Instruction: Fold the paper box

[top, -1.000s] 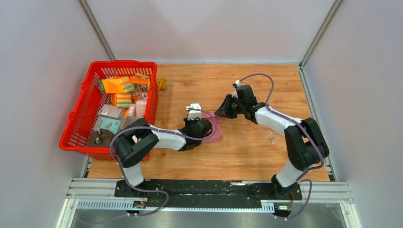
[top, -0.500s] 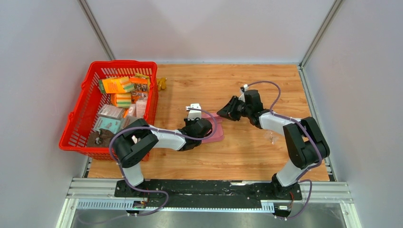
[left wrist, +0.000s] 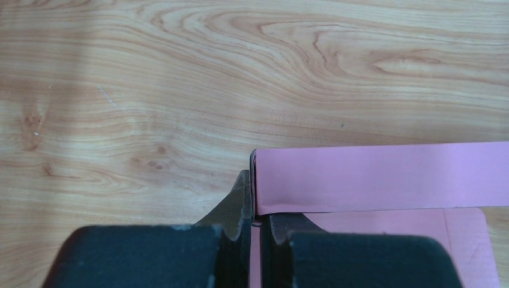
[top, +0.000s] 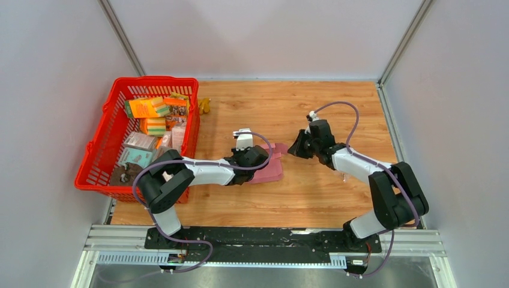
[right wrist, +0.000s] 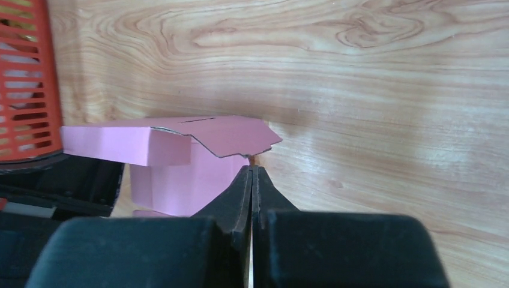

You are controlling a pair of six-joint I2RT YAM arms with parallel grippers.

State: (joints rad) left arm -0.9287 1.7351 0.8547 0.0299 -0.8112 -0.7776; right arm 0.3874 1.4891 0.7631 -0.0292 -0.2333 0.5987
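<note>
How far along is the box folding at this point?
Done: the paper box has a wall raised and a flap bent over it. In hand: the left gripper clamps a wall's end; the right gripper, shut and empty, sits by the flap's corner. Left: the box looks unfinished, part of it lying flat.

The paper box (top: pixel 269 168) is plain pink thin cardboard, half-formed, lying near the middle of the table (top: pixel 312 198). Its base panel rests flat on the wood. One long side wall (left wrist: pixel 378 177) stands upright, its end nipped between the fingers of my left pincer (left wrist: pixel 254 207). Toward 1 o'clock in the overhead view, a flap (right wrist: pixel 231 133) with clipped corners lies roughly level across the top and juts past the box's edge.
</note>
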